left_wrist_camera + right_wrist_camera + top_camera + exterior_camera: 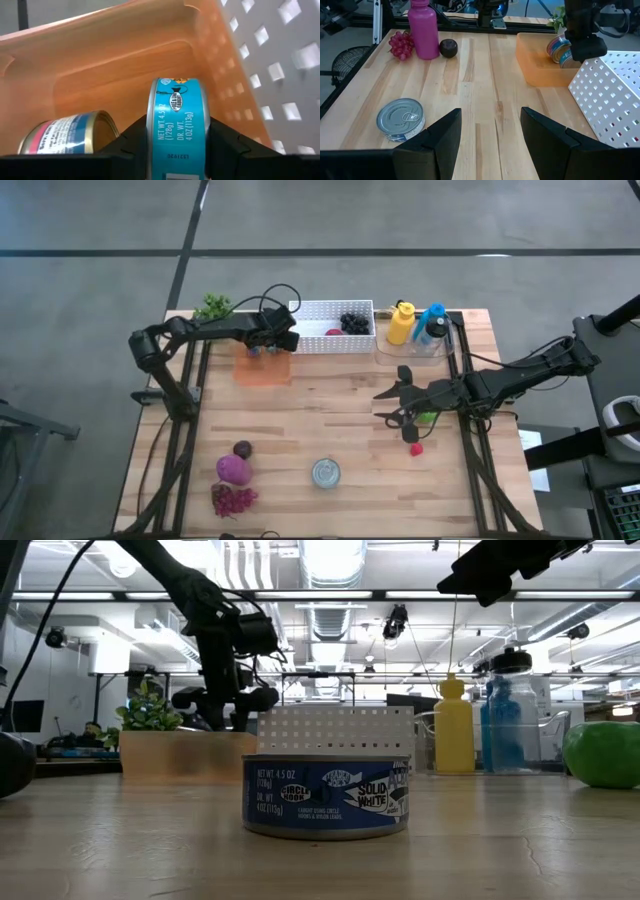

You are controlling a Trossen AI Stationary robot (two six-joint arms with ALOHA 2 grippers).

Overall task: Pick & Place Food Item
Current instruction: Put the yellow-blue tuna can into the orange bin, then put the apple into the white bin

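Surface: a wooden table (330,430), grey floor around it.
My left gripper (176,145): over the orange bin (263,366), my fingers clamped on a blue-labelled can (175,120) held on edge.
Bin contents: a second can (67,132) lies tilted just beside the held one.
Neighbour: the white perforated basket (330,340) stands against the bin.
My right gripper (490,135): fingers apart, empty, hovering above the table's right side.
Near me: a green item (603,753) and a small red one (416,448).
Front edge: another can (326,472) stands upright.

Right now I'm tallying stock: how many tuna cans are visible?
3: one can on the table's near edge, one lying in the orange bin, one held on edge by the left gripper inside that bin.
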